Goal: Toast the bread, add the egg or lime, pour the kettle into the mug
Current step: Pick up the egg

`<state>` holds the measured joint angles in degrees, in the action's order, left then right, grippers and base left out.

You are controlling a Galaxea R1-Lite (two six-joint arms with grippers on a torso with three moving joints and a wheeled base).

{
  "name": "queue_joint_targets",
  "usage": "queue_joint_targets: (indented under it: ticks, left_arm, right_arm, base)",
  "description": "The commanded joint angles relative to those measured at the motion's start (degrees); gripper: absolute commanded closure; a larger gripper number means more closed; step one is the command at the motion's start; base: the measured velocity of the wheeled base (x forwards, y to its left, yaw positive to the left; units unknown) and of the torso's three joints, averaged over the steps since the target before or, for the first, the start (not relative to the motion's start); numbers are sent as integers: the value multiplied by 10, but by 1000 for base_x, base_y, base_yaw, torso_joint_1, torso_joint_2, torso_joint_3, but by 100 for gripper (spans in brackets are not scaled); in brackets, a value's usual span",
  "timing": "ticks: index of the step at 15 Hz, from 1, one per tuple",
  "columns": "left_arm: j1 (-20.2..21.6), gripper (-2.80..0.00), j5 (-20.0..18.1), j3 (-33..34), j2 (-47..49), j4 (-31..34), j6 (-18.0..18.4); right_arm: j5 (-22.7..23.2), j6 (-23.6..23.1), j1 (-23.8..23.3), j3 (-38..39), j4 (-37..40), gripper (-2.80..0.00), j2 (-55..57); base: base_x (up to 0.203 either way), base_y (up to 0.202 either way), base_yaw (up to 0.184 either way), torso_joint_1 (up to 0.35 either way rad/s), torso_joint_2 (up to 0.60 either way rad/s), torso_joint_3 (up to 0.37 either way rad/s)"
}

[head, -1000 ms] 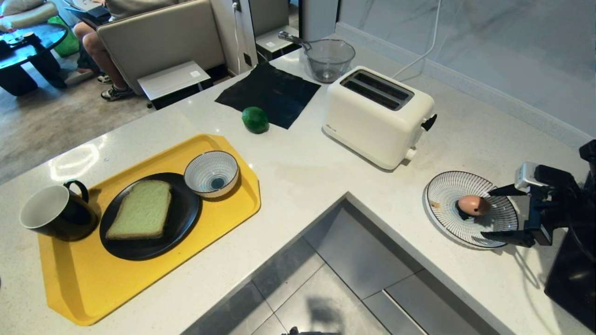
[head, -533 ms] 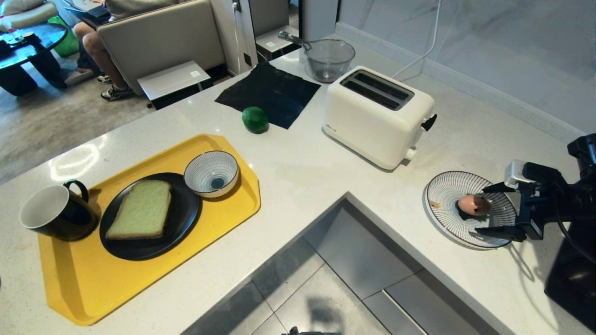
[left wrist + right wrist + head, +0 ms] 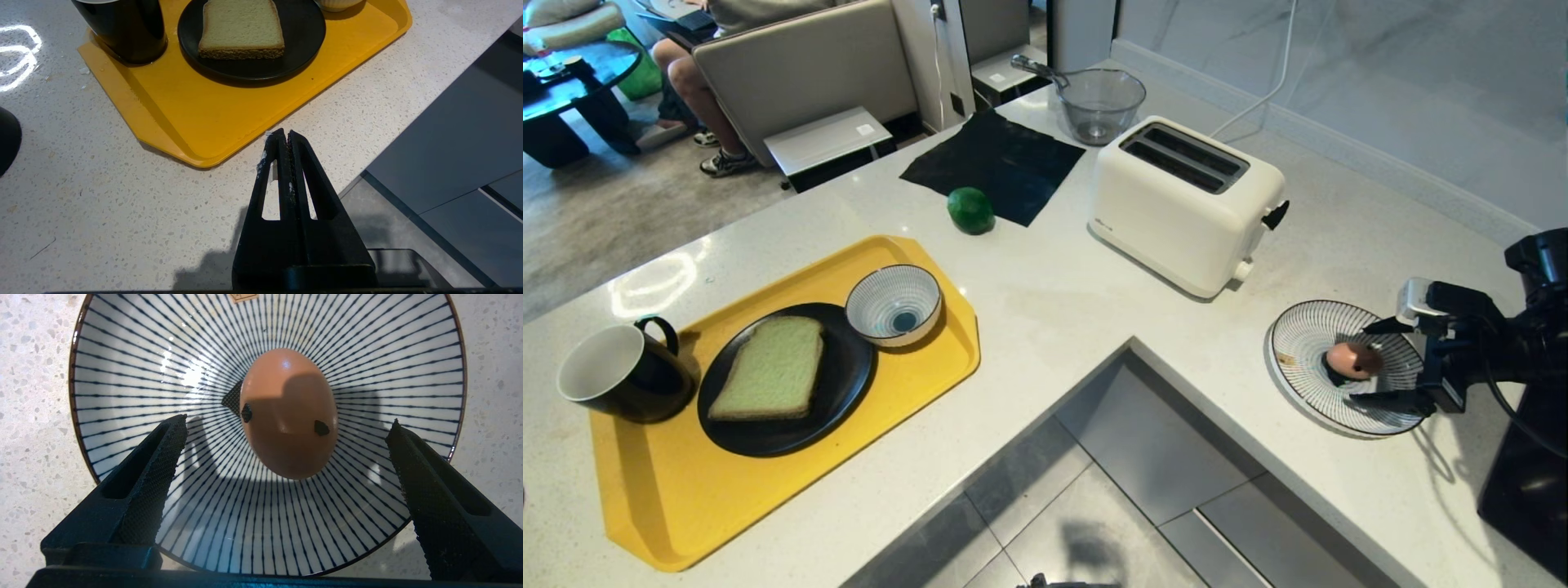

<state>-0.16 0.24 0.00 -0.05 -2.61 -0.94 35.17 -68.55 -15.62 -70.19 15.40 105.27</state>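
Your right end effector [image 3: 1376, 363] at right edge of head view, fingers spread wide either side of egg [image 3: 1352, 359], not touching. Egg sits in striped plate [image 3: 1298, 343] on surface [image 3: 1045, 302]. Your left end effector [image 3: 284, 136] pressed together, empty, beside yellow tray [image 3: 229, 118]. Bread [image 3: 768, 367] on black plate, lower left.

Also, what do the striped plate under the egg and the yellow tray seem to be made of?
The white plate with dark radial stripes looks like glazed ceramic: it shows bright glossy highlights and a thin brown rim. The flat yellow tray looks like matte plastic: uniform colour, moulded raised edge, only soft reflections. Neither is certain.
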Motion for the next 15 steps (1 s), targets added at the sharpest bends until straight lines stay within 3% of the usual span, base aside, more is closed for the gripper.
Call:
queue_joint_targets:
  ticks: [1,15]
  left_arm:
    - [0,0,0,10,0,0,0]
    - [0,0,0,10,0,0,0]
  right_arm:
    - [1,0,4,-6,1,-280,3]
    - [-15,9,18,-15,1,-280,8]
  base:
    - [0,0,0,0,0,0]
    - [0,0,0,0,0,0]
